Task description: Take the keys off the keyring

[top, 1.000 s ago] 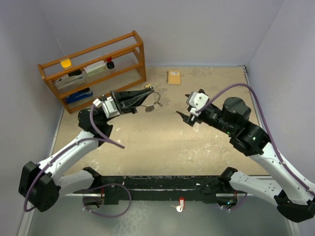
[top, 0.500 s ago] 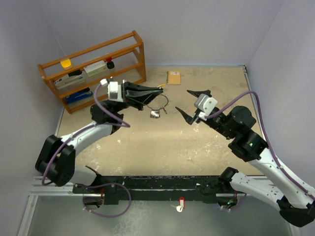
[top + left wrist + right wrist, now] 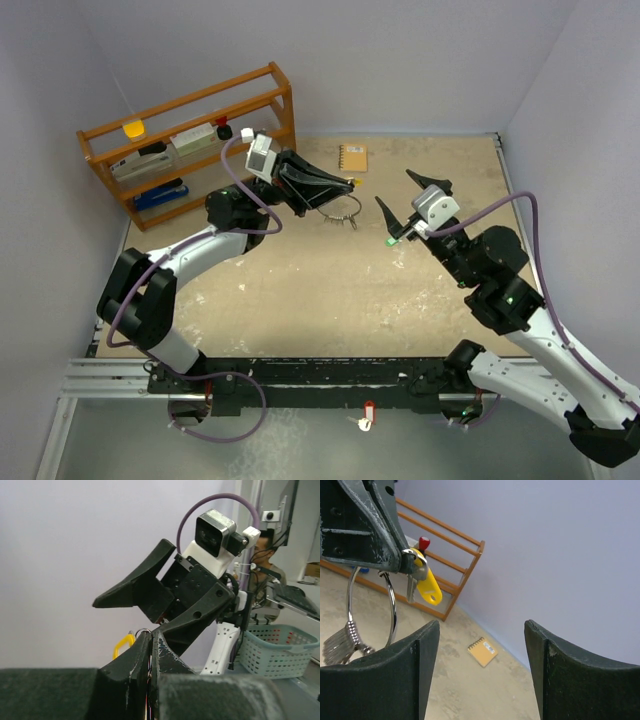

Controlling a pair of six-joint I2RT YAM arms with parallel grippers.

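Here, left pincer (image 3: 350, 184) pinches keyring (image 3: 336, 212) at tips; right pincer (image 3: 392, 186) wide, nearby, not touching.

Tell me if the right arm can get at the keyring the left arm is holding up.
Probably yes. The right end effector is open and faces the keyring, which hangs below the left end effector with only open air between them.

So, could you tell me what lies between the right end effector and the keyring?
Nothing: in the top view, only bare table shows between the right end effector and the keyring.
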